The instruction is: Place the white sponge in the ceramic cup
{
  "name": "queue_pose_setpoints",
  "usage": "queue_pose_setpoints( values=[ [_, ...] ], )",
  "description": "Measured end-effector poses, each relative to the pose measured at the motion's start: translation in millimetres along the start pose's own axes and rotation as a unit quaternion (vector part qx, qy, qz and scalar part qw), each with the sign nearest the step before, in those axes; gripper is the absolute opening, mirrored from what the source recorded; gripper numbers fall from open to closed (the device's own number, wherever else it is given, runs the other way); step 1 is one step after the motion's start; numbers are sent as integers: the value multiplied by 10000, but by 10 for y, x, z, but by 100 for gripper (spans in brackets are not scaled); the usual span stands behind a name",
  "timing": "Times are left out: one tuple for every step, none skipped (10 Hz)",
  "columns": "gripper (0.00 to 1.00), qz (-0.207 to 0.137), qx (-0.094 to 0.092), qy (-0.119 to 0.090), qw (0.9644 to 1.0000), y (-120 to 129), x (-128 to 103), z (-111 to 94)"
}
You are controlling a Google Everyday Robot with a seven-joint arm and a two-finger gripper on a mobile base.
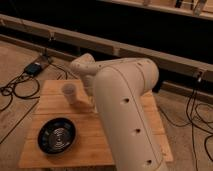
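Aim: w/ end effector hidden behind arm point(125, 100) just right of cup point(70, 92) on counter point(47, 97), jaws closed tight, sponge unseen (prob. in its grip, can't confirm), lift above rim, centre over cup, release low w/o tipping it.

We see the ceramic cup point(70, 92), small, pale and cylindrical, standing upright with its round rim up on the far left part of the wooden table point(90, 150). The white sponge is hidden from us. The gripper, closed, sits behind the arm just right of the cup.
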Motion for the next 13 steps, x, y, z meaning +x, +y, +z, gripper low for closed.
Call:
queue_pose_setpoints(
  values=[
    [0,266,31,-267,9993,-91,-36,-133],
    [0,502,62,-508,9974,-173,-60,-252],
    [0,785,93,-812,9936,-277,-78,-411],
    [0,1060,110,-1189,9872,-361,-97,-618],
    [0,1189,120,-1412,9828,-377,-99,-754],
    [0,1331,80,-1778,9750,-359,-123,-969],
    [0,1395,42,-2028,9692,-314,-137,-1123],
    [0,1425,7,-2194,9652,-274,-139,-1225],
    [0,1441,-45,-2397,9601,-221,-152,-1351],
    [0,1431,-99,-2614,9545,-148,-178,-1506],
    [0,1405,-137,-2762,9507,-83,-210,-1606],
    [0,1369,-158,-2864,9481,-24,-247,-1662],
    [0,1299,-193,-2976,9456,75,-308,-1708]
  ],
)
